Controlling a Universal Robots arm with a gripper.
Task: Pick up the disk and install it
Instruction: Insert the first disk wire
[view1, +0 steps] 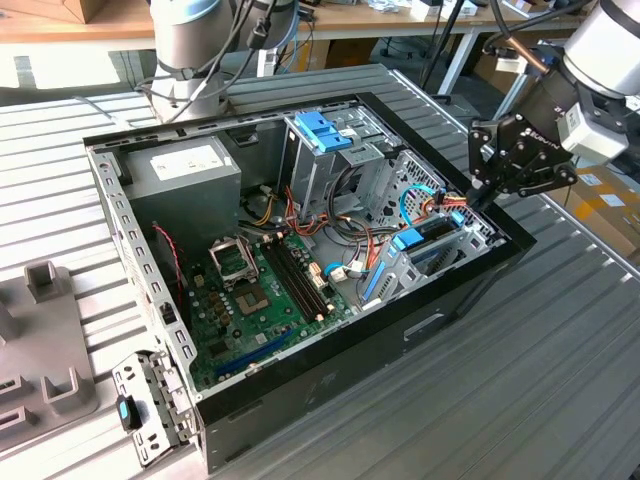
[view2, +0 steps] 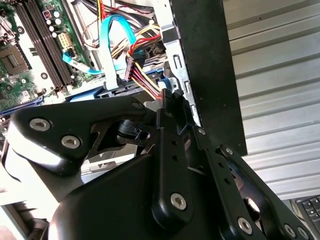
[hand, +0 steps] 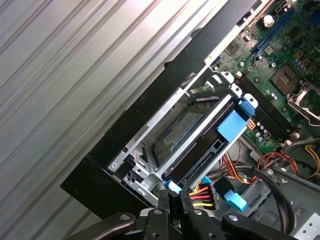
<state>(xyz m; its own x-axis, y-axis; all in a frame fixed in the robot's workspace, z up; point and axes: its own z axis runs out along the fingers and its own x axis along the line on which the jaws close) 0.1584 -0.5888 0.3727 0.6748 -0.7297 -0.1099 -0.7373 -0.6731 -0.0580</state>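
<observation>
- The open black steel computer case (view1: 330, 375) lies on its side on a ribbed grey metal table (view1: 560, 380), its interior facing up.
- The black, bolted-link gripper (view1: 462, 203) hangs over the case corner at the exterior view's right, its fingertips down at the drive bay there.
- In the first wrist view the gripper (hand: 172, 196) has its thin black fingers (hand: 163, 200) drawn close together at the end of the disk, next to a bright blue plastic tab; whether they actually pinch that tab I cannot tell.
- The disk (hand: 195, 145), a flat dark slab with blue plastic side rails, sits edge-up inside the perforated silver sheet-metal bay (hand: 135, 165) against the case's black wall. In the exterior view the disk (view1: 425, 240) shows as a blue-capped block in that same corner.
- A bundle of red, yellow and black power wires (hand: 202, 195) ends in a dark plug just beside the fingertips; a glossy light-blue flat data cable (view2: 107, 50) loops nearby.
- The green printed motherboard (view1: 250, 300) with long black memory slots fills the case floor.
- A matte grey power-supply box (view1: 185, 175) with a white sticker sits in the far corner.
- A blue plastic handle (view1: 325, 130) tops the upright metal drive cage.
</observation>
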